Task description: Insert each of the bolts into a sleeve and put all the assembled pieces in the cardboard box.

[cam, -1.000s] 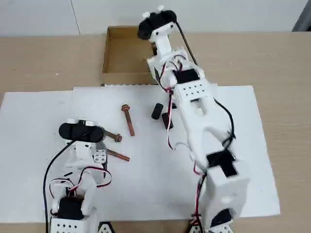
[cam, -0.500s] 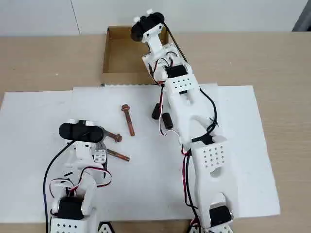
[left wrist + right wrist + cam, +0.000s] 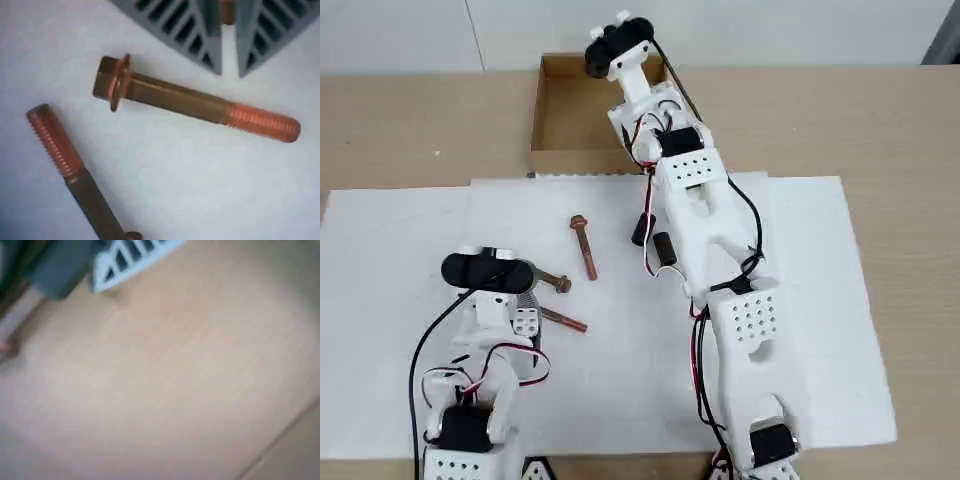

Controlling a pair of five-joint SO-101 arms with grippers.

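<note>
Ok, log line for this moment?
right arm: above cardboard box | left arm: by bolts | bolts, two sleeves: on paper, unassembled

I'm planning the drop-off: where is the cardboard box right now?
In the high view the cardboard box sits at the far side of the table, just beyond the white paper sheet, with the right arm stretched over its right-hand part.

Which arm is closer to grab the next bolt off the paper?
Left. The left gripper hangs just above one bolt on the white paper, with another bolt beside it. The right arm is stretched out over the cardboard box, away from them.
</note>
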